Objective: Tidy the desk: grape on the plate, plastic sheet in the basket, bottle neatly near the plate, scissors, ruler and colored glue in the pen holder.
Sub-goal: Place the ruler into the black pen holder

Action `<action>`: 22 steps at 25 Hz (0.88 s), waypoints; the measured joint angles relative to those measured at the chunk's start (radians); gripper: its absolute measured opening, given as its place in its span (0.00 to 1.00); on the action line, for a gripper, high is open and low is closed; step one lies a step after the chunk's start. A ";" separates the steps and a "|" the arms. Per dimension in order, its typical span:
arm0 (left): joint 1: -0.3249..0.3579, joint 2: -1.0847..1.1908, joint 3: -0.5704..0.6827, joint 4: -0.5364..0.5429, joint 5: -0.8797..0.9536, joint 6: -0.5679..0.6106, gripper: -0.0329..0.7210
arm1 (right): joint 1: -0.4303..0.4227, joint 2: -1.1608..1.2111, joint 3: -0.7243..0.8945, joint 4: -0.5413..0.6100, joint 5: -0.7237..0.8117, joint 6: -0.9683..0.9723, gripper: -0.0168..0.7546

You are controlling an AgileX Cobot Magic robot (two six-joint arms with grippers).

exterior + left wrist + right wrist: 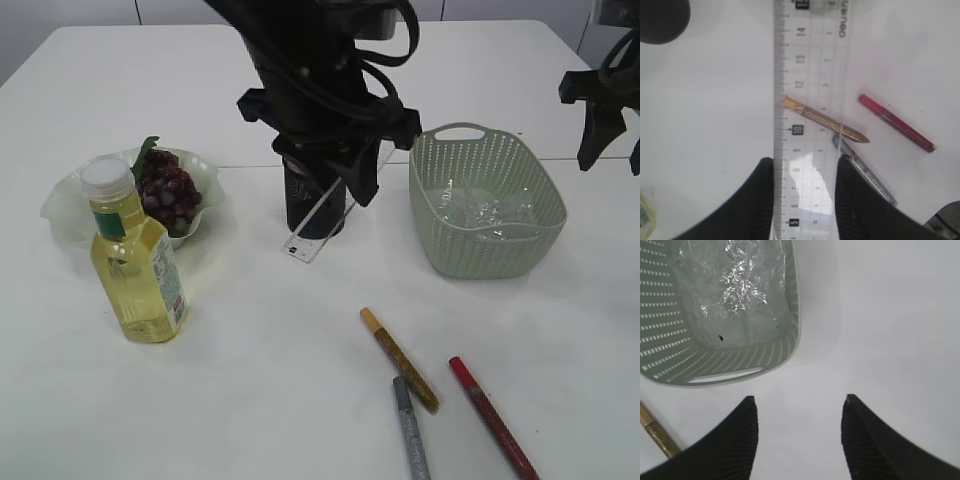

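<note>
Left wrist view | left claw (805,200) clamped on clear flat ruler (807,100) | right claw (799,435) apart, ribbed pads, beside perforated basket (785,347)

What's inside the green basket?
The green basket holds a crinkly clear plastic sheet on its bottom. Nothing else shows; whatever might lie beneath the sheet is covered.

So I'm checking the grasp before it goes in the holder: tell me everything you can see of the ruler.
The ruler is a clear, flat plastic strip with printed black numbers and tick marks along its edges; the glue pens on the table show through it. The left tool is shut on it, one finger on each long edge. In the exterior view it hangs tilted in front of the black pen holder, its lower end well above the table.
</note>
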 joint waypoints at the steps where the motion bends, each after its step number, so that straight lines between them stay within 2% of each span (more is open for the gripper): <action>1: 0.000 -0.012 0.000 0.007 0.001 0.000 0.37 | 0.000 0.000 0.000 0.002 0.000 0.000 0.54; 7: 0.000 -0.104 0.002 0.019 0.006 -0.019 0.37 | 0.000 0.000 0.000 0.002 0.000 0.000 0.54; 11: 0.000 -0.221 0.074 0.019 0.008 -0.040 0.37 | 0.000 0.000 0.000 0.002 0.000 0.000 0.54; 17: 0.000 -0.408 0.296 0.039 -0.038 -0.055 0.37 | 0.000 0.000 0.000 0.002 0.000 0.000 0.54; 22: 0.000 -0.564 0.534 0.085 -0.336 -0.055 0.37 | 0.000 0.000 0.000 0.002 0.000 0.000 0.54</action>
